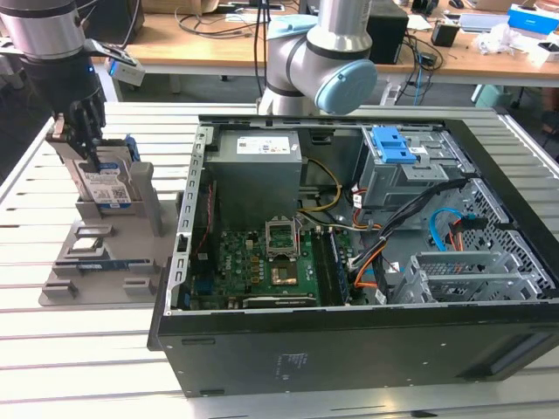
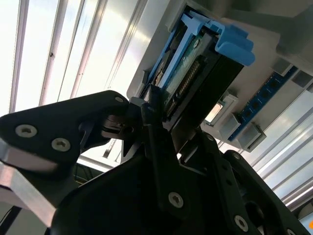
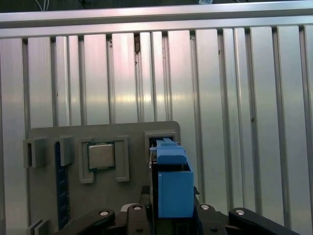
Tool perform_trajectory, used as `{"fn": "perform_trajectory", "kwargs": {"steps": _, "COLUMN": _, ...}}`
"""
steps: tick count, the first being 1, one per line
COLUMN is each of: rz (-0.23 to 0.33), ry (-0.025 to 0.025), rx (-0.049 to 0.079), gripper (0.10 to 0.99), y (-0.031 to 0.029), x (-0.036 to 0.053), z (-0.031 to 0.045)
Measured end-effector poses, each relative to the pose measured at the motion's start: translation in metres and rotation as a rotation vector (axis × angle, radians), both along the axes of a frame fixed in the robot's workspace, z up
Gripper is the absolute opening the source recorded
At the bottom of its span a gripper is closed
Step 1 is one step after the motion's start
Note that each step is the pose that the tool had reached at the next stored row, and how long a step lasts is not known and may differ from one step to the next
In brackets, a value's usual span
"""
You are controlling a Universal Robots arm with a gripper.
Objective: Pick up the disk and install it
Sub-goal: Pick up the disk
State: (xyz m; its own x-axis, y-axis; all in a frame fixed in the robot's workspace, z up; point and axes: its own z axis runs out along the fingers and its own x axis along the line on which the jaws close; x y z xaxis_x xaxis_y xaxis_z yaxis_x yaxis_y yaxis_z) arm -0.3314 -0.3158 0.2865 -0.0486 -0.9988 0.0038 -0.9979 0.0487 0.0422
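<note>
While upright in grey holder (image 1: 149, 202) | disk (image 1: 106, 186) gripped between jaws

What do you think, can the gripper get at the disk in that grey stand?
Probably yes: the gripper sits right at the top edge of the disk, which sticks up out of the stand, and nothing lies between them.

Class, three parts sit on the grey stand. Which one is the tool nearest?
The disk, standing tall directly under the tool; the square chip and the thin blue strip sit low, off to one side.
</note>
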Motion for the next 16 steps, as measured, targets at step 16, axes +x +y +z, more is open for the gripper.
{"fn": "perform_trajectory", "kwargs": {"steps": 16, "rz": 0.000, "ry": 0.0000, "rx": 0.000, "gripper": 0.361, "y": 0.0000, "x": 0.0001, "z": 0.0194}}
